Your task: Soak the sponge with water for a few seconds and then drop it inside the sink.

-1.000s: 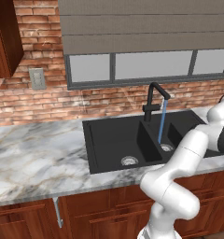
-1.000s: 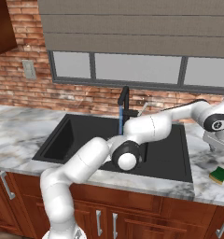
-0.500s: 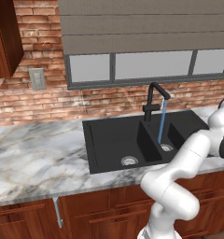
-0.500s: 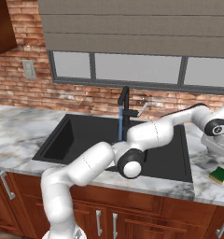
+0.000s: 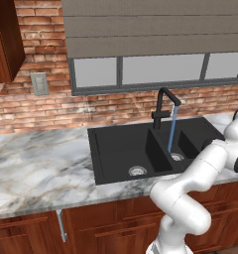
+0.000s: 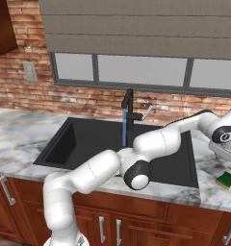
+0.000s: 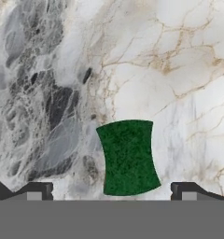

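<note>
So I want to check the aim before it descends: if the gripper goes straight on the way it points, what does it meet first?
Most likely the sponge, green face up on the counter, lying between the open gripper's fingertips; how far off is unclear.

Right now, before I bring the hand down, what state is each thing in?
sponge: lying flat on the marble counter, green face up, not held.
gripper: open, fingertips either side of the sponge, above it.
water: running from the faucet.
sink: water falls into one basin.

White arm (image 6: 93, 173), dark joints
</note>
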You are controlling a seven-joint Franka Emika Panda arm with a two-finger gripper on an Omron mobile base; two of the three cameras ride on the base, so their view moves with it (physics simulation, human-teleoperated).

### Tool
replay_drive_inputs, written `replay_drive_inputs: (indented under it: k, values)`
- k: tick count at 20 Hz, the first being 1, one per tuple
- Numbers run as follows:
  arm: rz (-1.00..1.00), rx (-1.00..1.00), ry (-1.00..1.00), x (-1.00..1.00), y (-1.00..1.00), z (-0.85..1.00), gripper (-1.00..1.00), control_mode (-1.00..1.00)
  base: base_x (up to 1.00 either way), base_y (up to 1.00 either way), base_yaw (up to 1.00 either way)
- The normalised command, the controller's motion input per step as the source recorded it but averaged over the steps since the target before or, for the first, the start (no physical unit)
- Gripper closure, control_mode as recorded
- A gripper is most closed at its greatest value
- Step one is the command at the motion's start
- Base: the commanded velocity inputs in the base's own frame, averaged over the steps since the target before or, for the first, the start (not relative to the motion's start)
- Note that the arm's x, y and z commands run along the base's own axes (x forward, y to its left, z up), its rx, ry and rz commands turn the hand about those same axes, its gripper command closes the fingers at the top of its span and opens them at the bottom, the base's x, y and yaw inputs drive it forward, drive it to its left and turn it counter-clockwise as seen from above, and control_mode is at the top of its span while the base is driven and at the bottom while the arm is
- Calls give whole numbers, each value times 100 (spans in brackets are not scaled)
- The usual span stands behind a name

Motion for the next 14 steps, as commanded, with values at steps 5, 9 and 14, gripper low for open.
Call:
replay_drive_inputs:
  k: [5,9,14]
  values:
    - [0,0,0,0,-27,-4,-100,-100,0,0,0]
    - [0,3,0,0,-22,-8,-100,-100,0,0,0]
    - [0,4,0,0,-8,-5,-100,-100,0,0,0]
